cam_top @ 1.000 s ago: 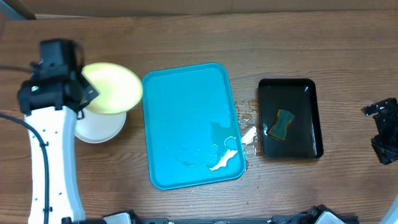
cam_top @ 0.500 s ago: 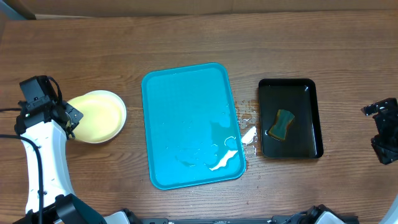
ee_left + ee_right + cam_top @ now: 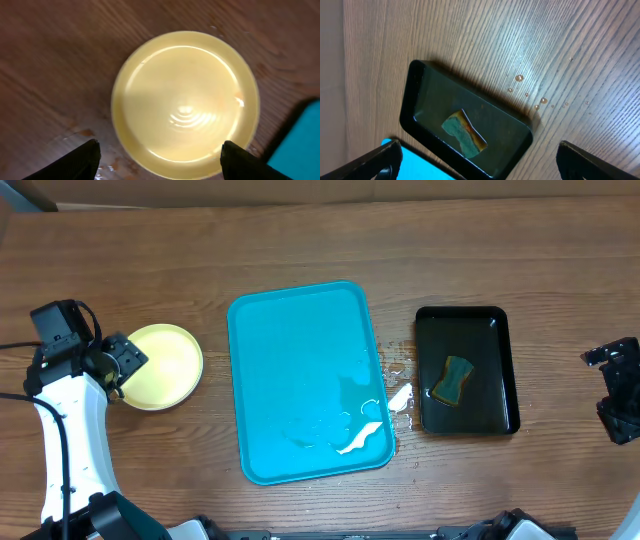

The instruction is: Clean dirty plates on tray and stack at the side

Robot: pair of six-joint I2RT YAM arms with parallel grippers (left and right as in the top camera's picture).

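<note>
**Left tool.** The left tool [image 3: 118, 363] stands at the left side of the table [image 3: 300, 240], at the left rim of the pale yellow-green plate [image 3: 160, 367]. In the left wrist view its two fingertips [image 3: 82, 159] sit far apart at the bottom corners, one on each side of the plate's near edge. The jaws are wide open and grip nothing. The fingertips do not touch the rim.

**Plate.** The pale yellow-green plate lies flat on a white plate, well left of the turquoise tray [image 3: 250, 330] and apart from it. Its surface is glossy, with a light reflection near the centre. Whether other plates lie under these two cannot be determined.

**Tray.** The turquoise tray sits at the centre of the table and carries no plate. A wet patch [image 3: 345, 405] covers its lower right area. A white light reflection shows near the tray's lower right corner. A second white reflection shows on the wet table between this tray and the black tray [image 3: 500, 330].

**Right side.** The black tray holds a sponge [image 3: 455, 380]. Water droplets [image 3: 520, 78] dot the table beside it.

**Right tool.** The right tool [image 3: 618, 395] stands at the right edge of the table, well apart from the black tray. Its jaws are fully spread, with nothing between them.
</note>
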